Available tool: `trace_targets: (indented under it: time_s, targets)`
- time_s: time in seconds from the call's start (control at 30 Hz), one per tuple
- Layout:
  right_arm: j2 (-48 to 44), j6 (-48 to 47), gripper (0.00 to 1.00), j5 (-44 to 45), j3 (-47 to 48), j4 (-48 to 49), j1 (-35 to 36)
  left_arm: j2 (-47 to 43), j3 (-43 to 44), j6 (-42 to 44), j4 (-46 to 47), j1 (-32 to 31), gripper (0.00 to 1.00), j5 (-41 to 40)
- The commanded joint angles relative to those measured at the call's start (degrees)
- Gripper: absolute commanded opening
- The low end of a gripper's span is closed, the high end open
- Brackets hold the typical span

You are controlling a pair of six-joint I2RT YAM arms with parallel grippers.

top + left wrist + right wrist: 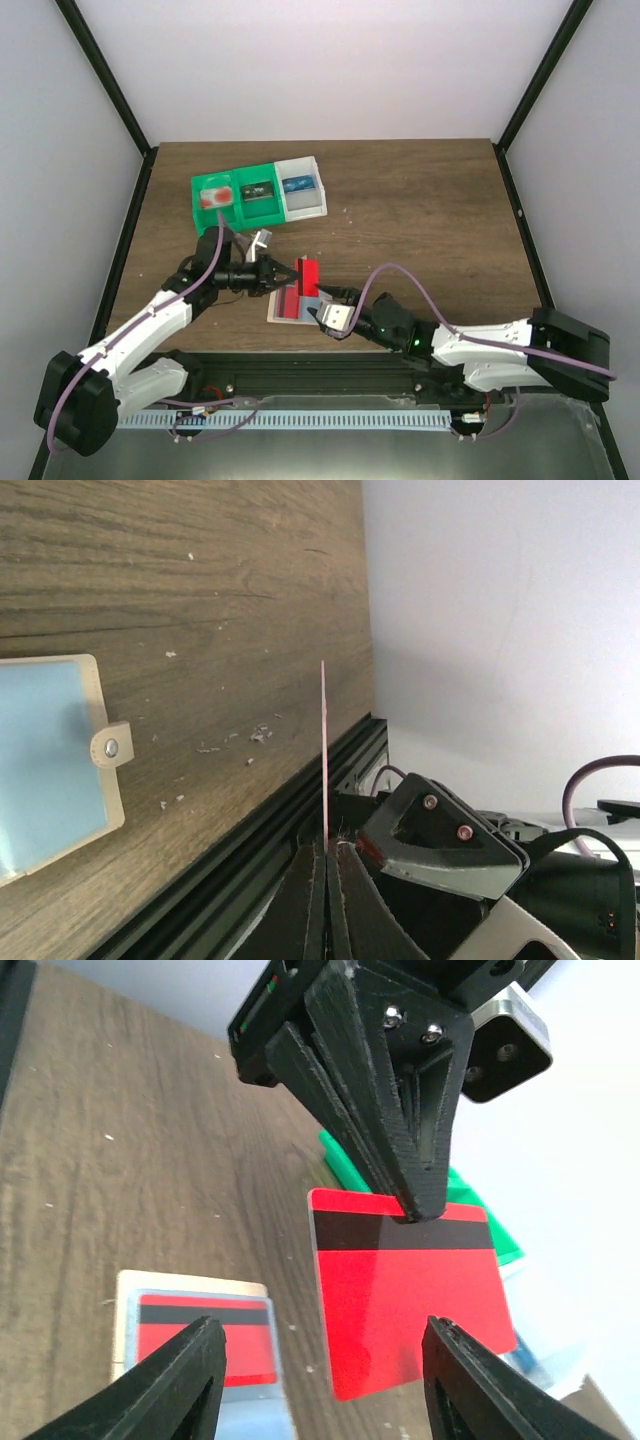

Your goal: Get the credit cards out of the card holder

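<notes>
step in hand: looks like mid-extraction. One red credit card [410, 1310] is out of the card holder [200, 1285], so I'd call this the handover bit of card number one.

left gripper [417, 1208]: pinched tight on the top edge of that red card, right on the black stripe. The card hangs upright under it, in the middle of the right wrist view.

right gripper [330, 318]: jaws spread apart with nothing in them. Its fingers [190, 1380] frame the card from the bottom of the frame but don't touch it.

where the holder is: flat on the wooden table [420, 220], lower centre of the top view, just below the held card and apart from it.

how the holder looks: tan rim, pale blue panel, and a little snap tab that shows in the left wrist view. A second red card [205, 1345] with a black stripe sits in the pocket.

next move, my guess: pass the held card over to the right gripper. The open gripper then has to close on that card before the left one lets go. The holder is thin and light, so it'll probably slide if nothing holds it down.
</notes>
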Motion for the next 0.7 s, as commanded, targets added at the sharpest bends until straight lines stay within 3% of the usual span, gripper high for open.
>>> trace_targets:
  time_s: [0.0, 0.07, 0.23, 0.3, 0.4, 0.47, 0.6, 0.67]
  targets:
    - [1.95, -9.18, 0.55, 5.25, 3.21, 4.77, 0.68, -0.84, -1.08, -1.95, 1.86, 0.23, 0.00, 3.33]
    - [2.49, -10.37, 0.50, 5.32, 3.56, 6.18, 0.68, -1.02, -1.30, -1.95, 1.33, 0.24, 0.00, 2.97]
    - [3.46, -11.33, 0.03, 5.69, 4.02, 6.83, 0.76, -1.85, -2.67, -4.20, 3.15, 0.28, 0.00, 3.74]
    - [2.12, -9.24, 0.01, 5.98, 3.46, 6.13, 0.93, -2.94, -2.76, -5.22, 4.01, 0.29, 0.03, 2.91]
    - [-3.16, 3.27, 0.01, 6.61, 3.99, 1.24, 1.03, -6.58, -1.78, -5.44, 4.87, 0.30, 0.39, -0.69]
    - [-8.17, 21.82, 0.01, 8.11, 6.41, -6.72, 1.01, -9.14, 0.00, -3.85, 3.51, 0.28, 0.55, -4.10]
    - [-15.19, 46.74, 0.01, 4.49, 7.80, -15.11, 1.04, -12.13, 1.81, -0.92, 2.72, 0.38, 0.61, -7.66]
    - [-16.35, 54.45, 0.00, 3.42, 6.94, -15.97, 1.04, -12.47, 0.96, -0.74, 5.10, 0.37, 0.61, -6.68]
